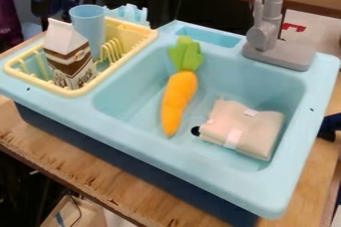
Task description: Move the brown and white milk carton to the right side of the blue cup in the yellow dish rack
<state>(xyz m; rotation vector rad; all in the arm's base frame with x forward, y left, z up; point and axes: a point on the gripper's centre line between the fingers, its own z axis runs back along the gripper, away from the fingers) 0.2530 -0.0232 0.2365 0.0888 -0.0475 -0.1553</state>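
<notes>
Orange carrot point(178, 96) in light-blue sink point(166, 156), center of frame, green top toward upper edge, tip toward bottom. Just right of tip, beige soft bundle point(256, 129) with white tabs, same basin. Gray faucet point(266, 34), upper right. Yellow rack point(136, 50), upper left, with brown-and-white carton point(70, 64) and blue cup point(87, 22) inside. Wooden desk point(86, 164) under sink. Can't tell if hand is open or closed.

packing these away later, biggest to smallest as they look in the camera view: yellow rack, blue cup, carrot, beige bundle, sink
1. Sink
2. Yellow rack
3. Carrot and beige bundle, too close to rank: carrot longer, bundle broader
4. Blue cup, partly hidden
</notes>
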